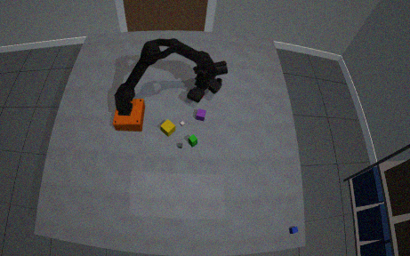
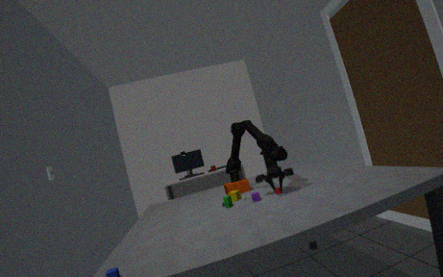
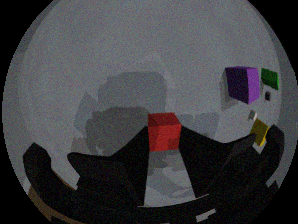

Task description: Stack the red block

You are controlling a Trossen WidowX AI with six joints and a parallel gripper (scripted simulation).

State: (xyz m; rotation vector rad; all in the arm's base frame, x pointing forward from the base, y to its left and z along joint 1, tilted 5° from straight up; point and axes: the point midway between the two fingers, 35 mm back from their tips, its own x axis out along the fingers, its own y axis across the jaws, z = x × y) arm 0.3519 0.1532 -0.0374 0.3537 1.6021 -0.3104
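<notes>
1. The purple block (image 1: 200,114) is sitting just in front of the lowered gripper (image 1: 204,89), crowding the way toward the green tower (image 1: 193,140).
2. The yellow block (image 1: 168,127) and a small white cube (image 1: 182,123) are flanking that route on the base side.
3. A small grey cube (image 1: 180,145) is lying just beside the tower.
4. Bare table (image 1: 244,169) is stretching wide on the tower's far side, away from the orange base (image 1: 130,116).
</notes>
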